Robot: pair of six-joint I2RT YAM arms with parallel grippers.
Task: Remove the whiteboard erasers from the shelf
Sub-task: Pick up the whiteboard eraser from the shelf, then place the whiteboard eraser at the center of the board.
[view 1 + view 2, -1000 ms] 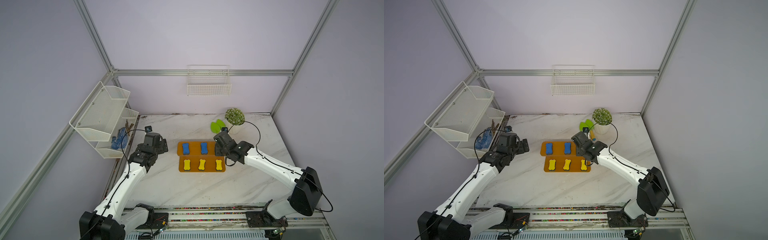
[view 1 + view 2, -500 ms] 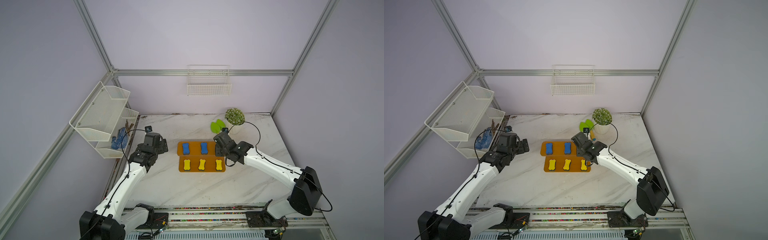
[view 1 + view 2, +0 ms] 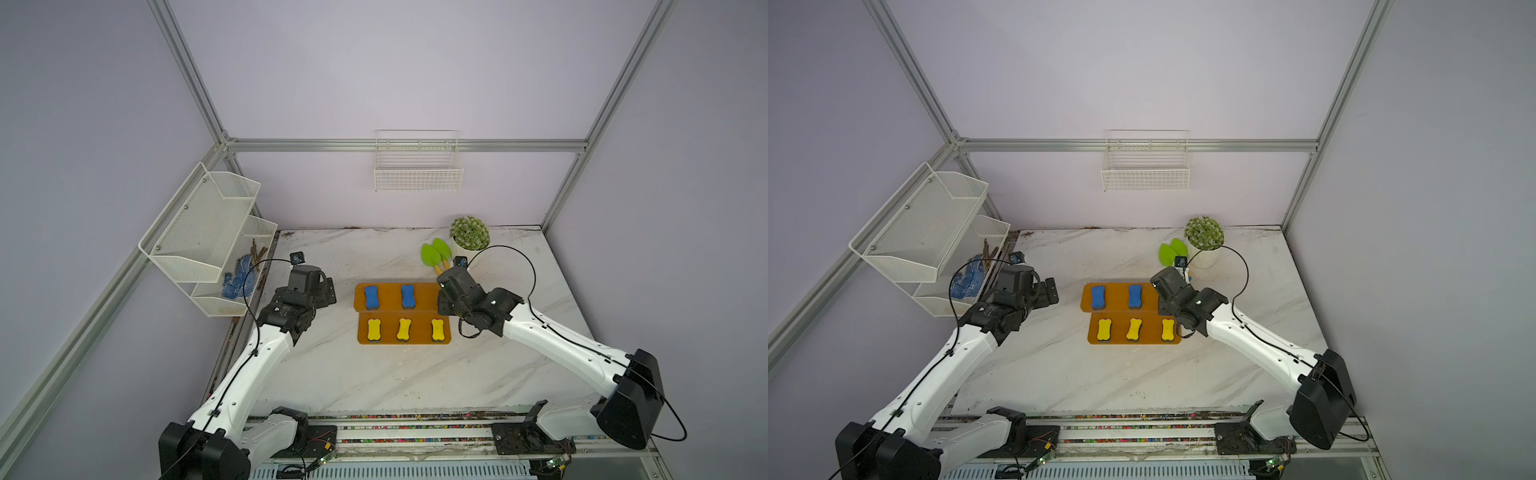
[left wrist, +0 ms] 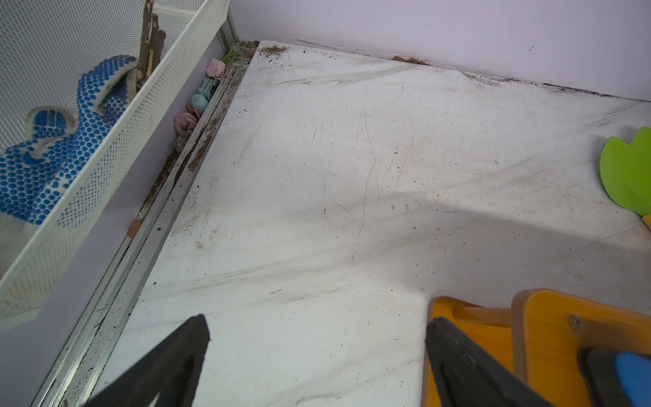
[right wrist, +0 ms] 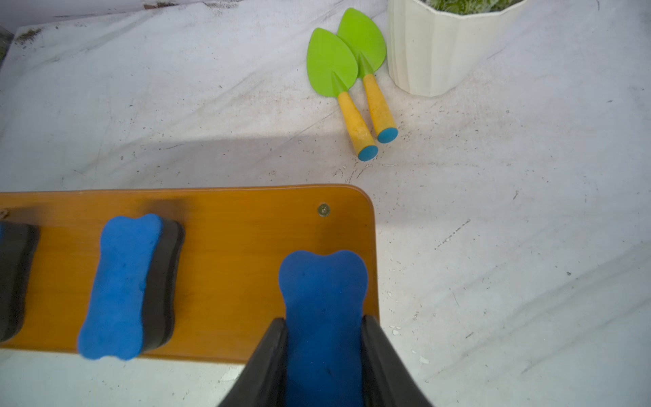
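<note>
R tool (image 5: 323, 319) now pinches blue eraser (image 5: 322, 278), prob. on shelf (image 5: 229, 253); L tool (image 4: 318, 319) stays spread.

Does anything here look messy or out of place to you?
Yes. Small pink and teal bits lie wedged in the gap between the table and the side wall, near the mesh rack, as if they fell off the edge. Dark crumbs of dirt also litter the table's back corner.
</note>
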